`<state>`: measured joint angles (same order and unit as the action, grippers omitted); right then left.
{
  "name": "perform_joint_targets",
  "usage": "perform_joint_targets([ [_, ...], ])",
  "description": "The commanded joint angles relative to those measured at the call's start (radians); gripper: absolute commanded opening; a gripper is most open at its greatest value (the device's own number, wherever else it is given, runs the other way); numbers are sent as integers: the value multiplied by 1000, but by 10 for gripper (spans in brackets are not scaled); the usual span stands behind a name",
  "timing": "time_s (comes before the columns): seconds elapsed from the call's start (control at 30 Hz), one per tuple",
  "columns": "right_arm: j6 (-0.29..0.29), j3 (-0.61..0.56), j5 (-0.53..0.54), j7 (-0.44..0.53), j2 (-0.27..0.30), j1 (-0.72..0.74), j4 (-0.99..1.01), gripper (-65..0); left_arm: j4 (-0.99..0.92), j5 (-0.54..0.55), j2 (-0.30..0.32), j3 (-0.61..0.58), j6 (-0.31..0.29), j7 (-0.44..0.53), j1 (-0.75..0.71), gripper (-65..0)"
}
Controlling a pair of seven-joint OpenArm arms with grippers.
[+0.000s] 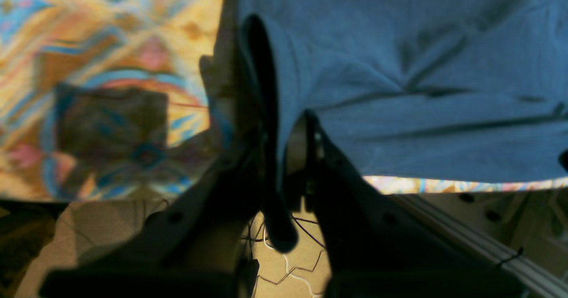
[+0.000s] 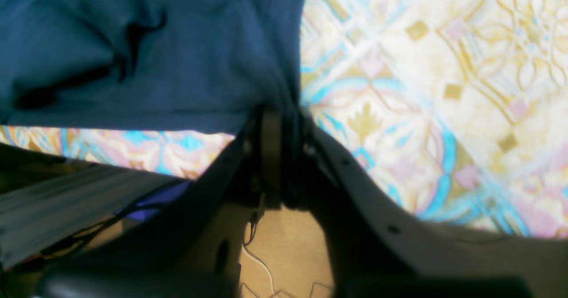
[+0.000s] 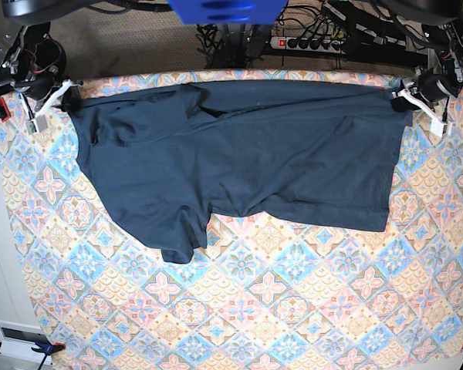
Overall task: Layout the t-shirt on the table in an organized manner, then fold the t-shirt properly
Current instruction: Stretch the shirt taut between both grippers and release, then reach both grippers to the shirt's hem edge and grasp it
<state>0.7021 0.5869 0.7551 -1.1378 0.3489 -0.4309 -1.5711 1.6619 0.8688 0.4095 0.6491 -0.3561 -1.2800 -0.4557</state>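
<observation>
A: Where does the t-shirt (image 3: 239,154) lie?

B: Spread along the far edge of the bench (image 3: 293,308), long axis running left to right. Its far edge is pulled nearly straight between the two arms; the near side sags unevenly, with a sleeve hanging toward the near left.

A: And the jaws?

B: The left gripper (image 1: 284,156) is pinched narrow on a fold of cloth at one far corner, on the right in the base view. The right gripper (image 2: 279,133) is likewise clamped on the opposite far corner, on the left. In each wrist view the fabric fans away from the jaws toward the other arm.

A: So what does the next move turn on?

B: I'd judge that both arms sit at the ends of that long axis, equally near, so drawing apart evenly would flatten it.
</observation>
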Motion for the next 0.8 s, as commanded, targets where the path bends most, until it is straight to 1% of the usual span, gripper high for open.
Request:
perform_joint_targets([
  [0.0, -4, 14, -1, 15, 22, -3, -18, -639, 13, 7, 18, 10, 1, 12, -4, -650],
  [0.03, -4, 14, -1, 15, 22, -3, -18, -638, 13, 7, 16, 15, 1, 0, -5, -628],
  [0.13, -4, 15, -1, 15, 22, -3, -19, -626, 17, 13, 15, 21, 1, -45, -4, -523],
  [0.27, -4, 25, -1, 15, 22, -3, -33, -542, 17, 14, 13, 67, -1, -51, -4, -393],
  [0.37, -4, 58, -1, 15, 22, -3, -56, -494, 14, 63, 13, 104, -1, -51, -5, -330],
  [0.43, -4, 71, -1, 15, 22, -3, -68, -488, 14, 100, 13, 146, -1, -49, -8, -307],
  [0.53, -4, 94, -1, 15, 22, -1, -78, -493, 13, 145, 13, 216, -1, -45, 15, -304],
  [0.7, -4, 124, -1, 15, 22, 0, -78, -493, 7, 148, 13, 242, 4, -43, 96, -304],
  [0.77, -4, 126, -1, 15, 22, 2, -78, -493, -26, 145, 13, 242, 4, -43, 148, -304],
])
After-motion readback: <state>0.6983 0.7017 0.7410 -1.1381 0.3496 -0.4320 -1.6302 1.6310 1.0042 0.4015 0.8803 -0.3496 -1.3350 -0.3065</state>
